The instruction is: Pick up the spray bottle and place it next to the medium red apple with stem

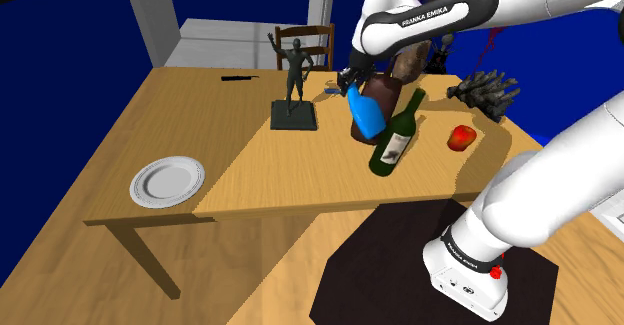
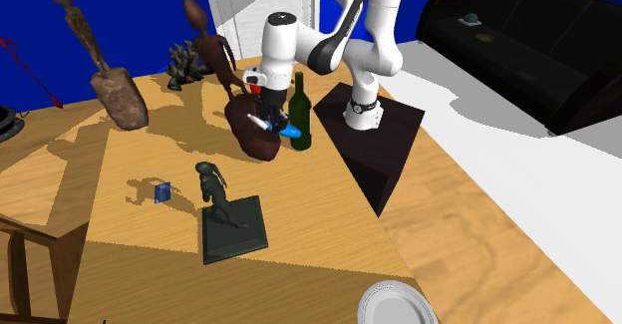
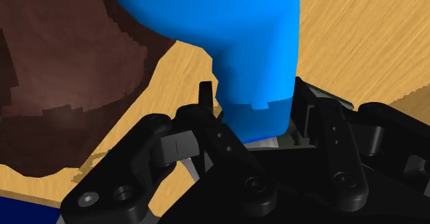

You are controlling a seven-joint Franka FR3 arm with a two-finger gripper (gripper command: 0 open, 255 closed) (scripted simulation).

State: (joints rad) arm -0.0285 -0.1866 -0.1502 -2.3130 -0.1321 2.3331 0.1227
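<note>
The blue spray bottle (image 1: 367,114) hangs tilted over the table, its body pointing down toward the wood, just in front of a dark brown rounded object (image 1: 383,95). My black gripper (image 1: 351,81) is shut on the bottle's neck. In the wrist view the fingers (image 3: 209,116) clasp the neck of the blue bottle (image 3: 227,43) from both sides, at my gripper (image 3: 256,119). The red apple (image 1: 460,137) lies on the table toward the shoulder view's right, beyond a leaning green wine bottle (image 1: 396,138). In the second exterior view the bottle (image 2: 290,131) shows below the gripper (image 2: 262,95).
A dark figurine (image 1: 294,73) on a square base stands to the shoulder view's left of the bottle. A white plate (image 1: 167,181) lies near the front left corner. A dark spiky sculpture (image 1: 485,91) sits behind the apple. A small blue cube (image 2: 162,191) lies near the figurine.
</note>
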